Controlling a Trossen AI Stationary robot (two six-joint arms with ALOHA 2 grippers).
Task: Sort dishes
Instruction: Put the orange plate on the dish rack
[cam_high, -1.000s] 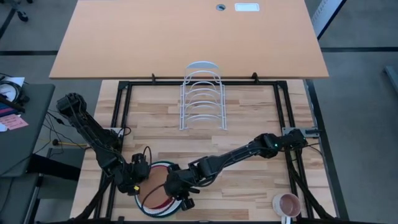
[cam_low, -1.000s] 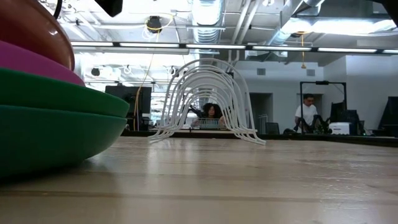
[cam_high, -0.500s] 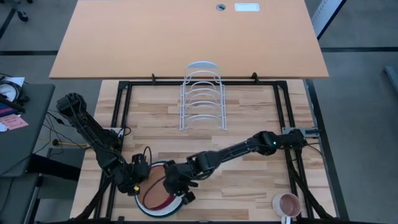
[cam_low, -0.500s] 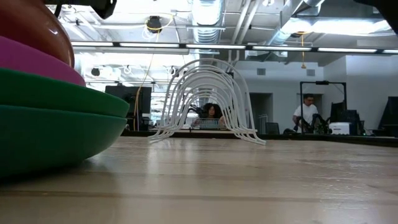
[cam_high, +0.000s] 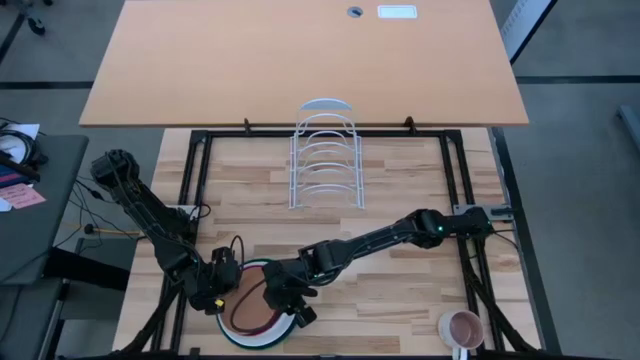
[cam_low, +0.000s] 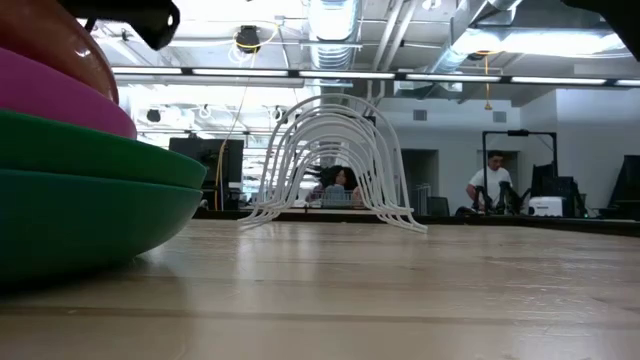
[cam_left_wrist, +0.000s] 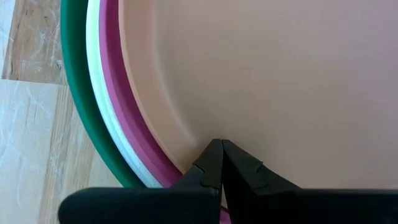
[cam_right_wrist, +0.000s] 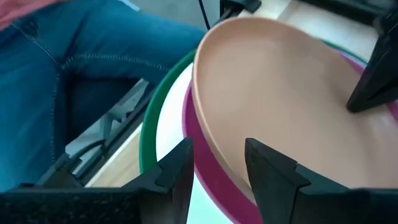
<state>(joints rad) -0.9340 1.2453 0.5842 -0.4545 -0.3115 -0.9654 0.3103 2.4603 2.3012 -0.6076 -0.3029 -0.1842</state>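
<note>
Near the table's front left, the dishes lie nested: a terracotta plate (cam_high: 252, 308) on a magenta one (cam_left_wrist: 118, 106), a white one (cam_left_wrist: 99, 93) and a dark green one (cam_left_wrist: 73, 93). The terracotta plate (cam_right_wrist: 286, 93) is tilted, its rim raised toward my right gripper. My left gripper (cam_left_wrist: 221, 146) is shut at the plate's left side. My right gripper (cam_right_wrist: 217, 162) is open. One finger stands inside the raised rim (cam_right_wrist: 205, 124) and one outside. Whether they touch it, I cannot tell. My left gripper has its shut fingertips (cam_left_wrist: 214, 155) set on the terracotta plate's inner slope (cam_left_wrist: 193, 124), just inside the rim on the plate's left side. The fingers slant down from the table's left. That side of the plate stays low on the magenta plate.
A white wire rack (cam_high: 325, 155) stands upright at the far middle of the table. A pink mug (cam_high: 463, 327) sits at the front right corner. A person's jeans-clad leg (cam_right_wrist: 74, 62) shows just beyond the table's front edge. Bare wood lies between rack and plates.
My right gripper has gone a little toward the table's left edge, over the plate stack, and has rolled about its own axis. Its fingers stay open. The left gripper has kept still on the terracotta plate.
</note>
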